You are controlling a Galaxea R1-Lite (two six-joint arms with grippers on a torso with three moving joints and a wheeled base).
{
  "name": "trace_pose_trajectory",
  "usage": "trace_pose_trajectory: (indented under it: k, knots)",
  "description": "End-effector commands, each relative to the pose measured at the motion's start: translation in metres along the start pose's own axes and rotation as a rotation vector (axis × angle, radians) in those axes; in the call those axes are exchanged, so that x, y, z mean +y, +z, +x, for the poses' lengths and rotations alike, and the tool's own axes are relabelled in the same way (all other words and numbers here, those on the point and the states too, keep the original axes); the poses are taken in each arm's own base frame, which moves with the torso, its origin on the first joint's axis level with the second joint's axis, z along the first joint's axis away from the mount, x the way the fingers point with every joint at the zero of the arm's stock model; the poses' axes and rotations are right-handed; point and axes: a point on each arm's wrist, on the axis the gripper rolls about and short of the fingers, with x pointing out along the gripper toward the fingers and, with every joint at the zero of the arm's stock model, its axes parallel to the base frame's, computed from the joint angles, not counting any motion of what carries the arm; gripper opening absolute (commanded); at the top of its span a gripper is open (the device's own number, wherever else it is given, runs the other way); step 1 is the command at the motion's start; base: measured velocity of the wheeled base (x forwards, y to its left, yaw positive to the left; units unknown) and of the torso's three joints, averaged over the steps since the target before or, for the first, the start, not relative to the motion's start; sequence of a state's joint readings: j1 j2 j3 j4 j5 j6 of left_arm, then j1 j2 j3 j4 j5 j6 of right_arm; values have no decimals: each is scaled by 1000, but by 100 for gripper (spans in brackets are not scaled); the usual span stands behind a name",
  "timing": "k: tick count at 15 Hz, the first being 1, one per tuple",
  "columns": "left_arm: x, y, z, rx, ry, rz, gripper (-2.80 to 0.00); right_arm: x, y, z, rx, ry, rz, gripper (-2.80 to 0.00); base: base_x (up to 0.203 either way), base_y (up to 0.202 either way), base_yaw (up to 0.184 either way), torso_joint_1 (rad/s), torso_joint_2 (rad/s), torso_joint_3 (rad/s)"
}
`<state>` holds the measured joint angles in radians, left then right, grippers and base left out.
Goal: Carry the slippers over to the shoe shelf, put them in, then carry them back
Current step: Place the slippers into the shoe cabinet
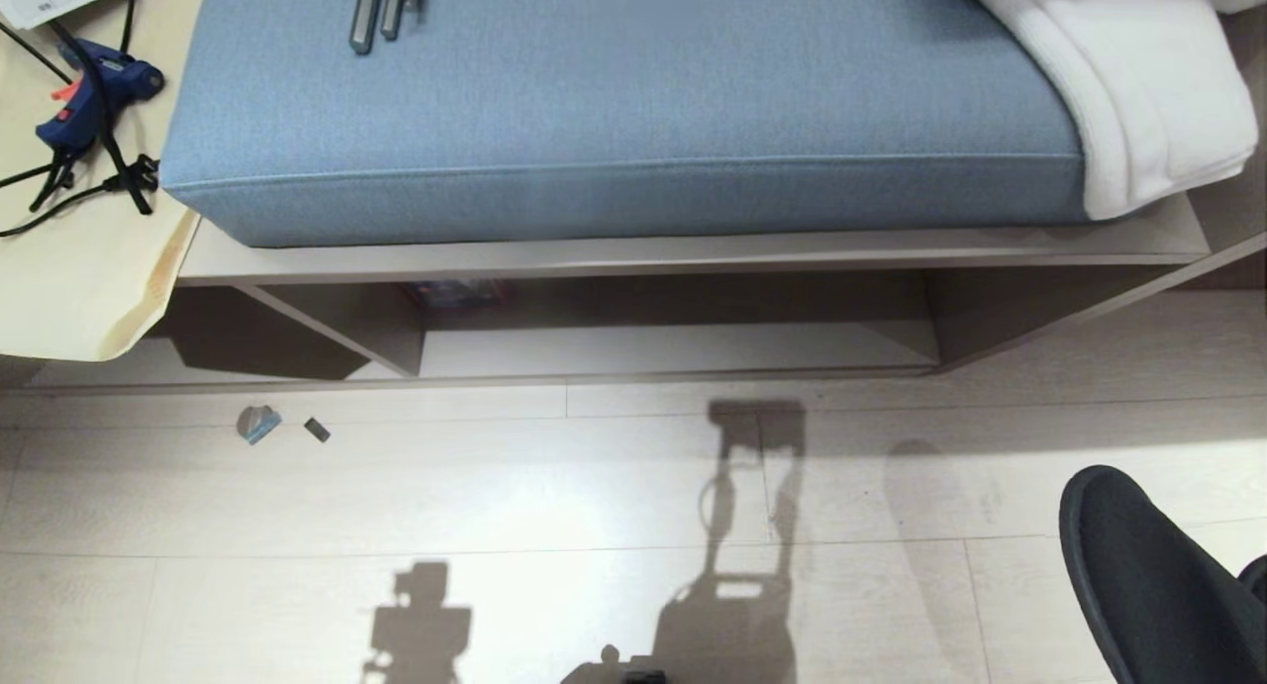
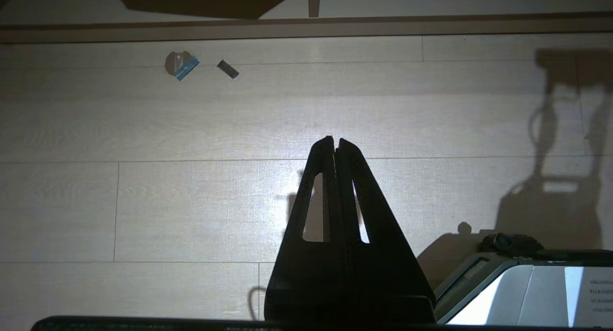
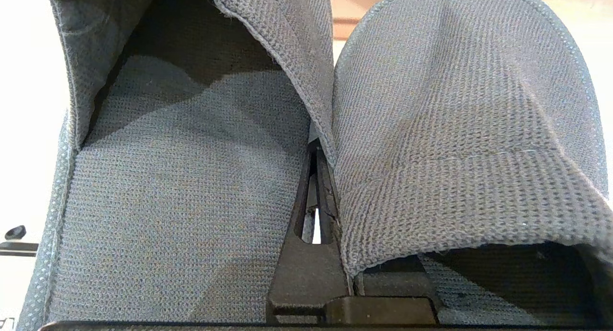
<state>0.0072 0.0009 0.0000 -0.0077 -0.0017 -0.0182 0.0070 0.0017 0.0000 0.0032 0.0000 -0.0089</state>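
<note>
1. Grey-blue cushion (image 1: pixel 633 100) fills the top of the head view; under it you see the shoe shelf (image 1: pixel 673 352), its pale bottom board bare where it shows; one dark rounded toe of the slippers (image 1: pixel 1148 575) pokes in at the lower right; neither hand shows here.
2. Left wrist view: the left hand (image 2: pixel 334 142) hangs over the floor (image 2: pixel 143 187) with its fingers pressed together on nothing; you also get two small scraps (image 2: pixel 182 65) near the shelf's base.
3. Right wrist view alone shows the grip: the right hand (image 3: pixel 318 177) is clenched between both slippers (image 3: pixel 459 130), pinching their inner edges; soft, light knit, so expect sagging; keep hold at those stitched rims.
</note>
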Motion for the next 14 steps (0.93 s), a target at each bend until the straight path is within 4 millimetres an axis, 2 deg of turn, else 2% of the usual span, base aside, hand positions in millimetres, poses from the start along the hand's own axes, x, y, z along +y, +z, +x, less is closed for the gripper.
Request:
trace_pose_trajectory:
  k: [1, 14]
  knots:
    - [0, 0, 0, 1, 1, 0, -280, 0, 0, 0, 1, -1, 0, -280, 0, 0, 0, -5, 6, -193]
    - [0, 0, 0, 1, 1, 0, -280, 0, 0, 0, 0, 0, 0, -280, 0, 0, 0, 0, 3, -199]
